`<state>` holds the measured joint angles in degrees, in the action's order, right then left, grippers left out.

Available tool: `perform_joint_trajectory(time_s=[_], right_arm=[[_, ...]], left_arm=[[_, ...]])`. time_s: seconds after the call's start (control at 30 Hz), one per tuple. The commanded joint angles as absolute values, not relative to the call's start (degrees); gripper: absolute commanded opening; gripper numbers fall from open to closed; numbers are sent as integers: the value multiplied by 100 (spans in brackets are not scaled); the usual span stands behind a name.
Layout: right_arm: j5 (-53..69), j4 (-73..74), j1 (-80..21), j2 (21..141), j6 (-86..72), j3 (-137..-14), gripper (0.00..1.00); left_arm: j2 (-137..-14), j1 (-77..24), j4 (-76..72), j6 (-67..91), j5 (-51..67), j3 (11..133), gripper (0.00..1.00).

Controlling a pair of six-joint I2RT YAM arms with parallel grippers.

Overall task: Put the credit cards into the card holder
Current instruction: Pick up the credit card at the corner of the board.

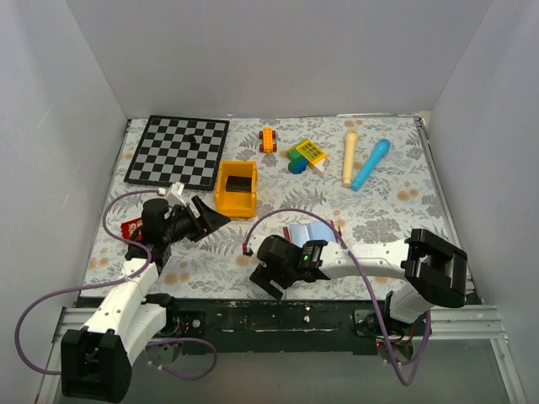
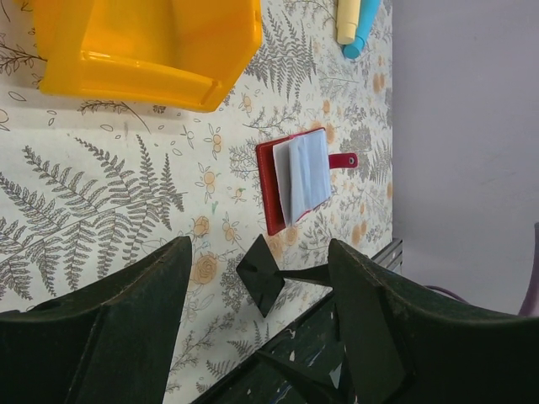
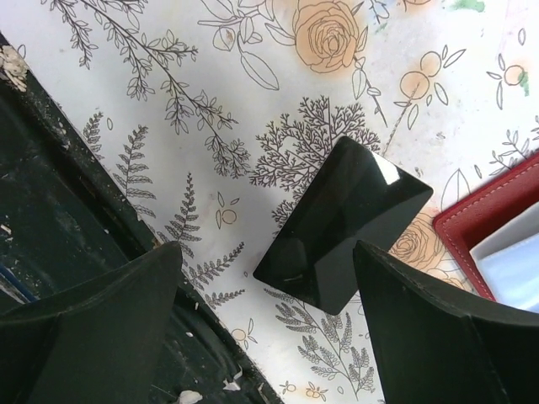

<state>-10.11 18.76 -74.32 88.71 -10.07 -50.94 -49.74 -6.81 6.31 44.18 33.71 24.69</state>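
Observation:
One black credit card (image 3: 345,223) lies flat on the flowered table, its corner next to the card holder (image 3: 493,223). My right gripper (image 3: 268,251) hangs over it, open, its fingers either side of the card's near end without touching it. The maroon card holder (image 1: 307,233) lies open, pale blue pockets up, just behind the right gripper (image 1: 271,276). In the left wrist view the card holder (image 2: 296,179) shows with its snap tab pointing right. My left gripper (image 2: 261,244) is open and empty, raised above the table at the left (image 1: 210,220). The top view hides the card.
A yellow bin (image 1: 237,188) stands behind the left gripper, with a chessboard (image 1: 178,151) at the back left. Toy blocks (image 1: 305,155), a cream stick (image 1: 349,158) and a blue stick (image 1: 370,164) lie at the back. A red item (image 1: 132,227) sits by the left arm. The table's dark front edge (image 3: 59,219) is close.

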Motion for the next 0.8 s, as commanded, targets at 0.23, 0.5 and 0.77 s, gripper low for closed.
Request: perform_joint_trajectory(time_s=[0.23, 0.5, 0.77], right_arm=[[263, 1564, -7163, 8973, -958, -4975, 91], [650, 1608, -7259, 9123, -1134, -4966, 91], [677, 1793, -7777, 9378, -1309, -5203, 92]], left_arm=[[-4983, -633, 510, 4430, 3454, 2426, 66], [-4992, -633, 501, 4430, 3437, 2426, 66], [-5010, -633, 466, 4447, 3454, 2391, 66]])
